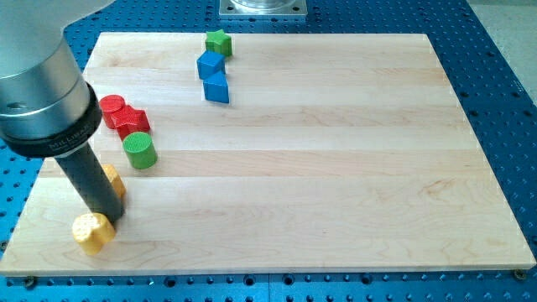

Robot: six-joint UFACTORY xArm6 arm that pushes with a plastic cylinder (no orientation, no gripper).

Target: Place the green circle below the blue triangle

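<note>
The green circle point(139, 150) stands near the view's left, just below a red star-shaped block point(132, 122) and a red circle point(112, 106). The blue triangle point(216, 87) lies near the view's top centre, just under a blue cube point(210, 64). My tip point(111, 218) rests at the view's lower left, between two yellow blocks, well left of and below the green circle. It touches neither the green circle nor the blue triangle.
A green star-shaped block point(218, 42) sits at the board's top edge above the blue cube. One yellow block point(92, 232) lies just below my tip; another yellow block point(115, 180) is partly hidden behind the rod. The wooden board point(336, 168) ends close below.
</note>
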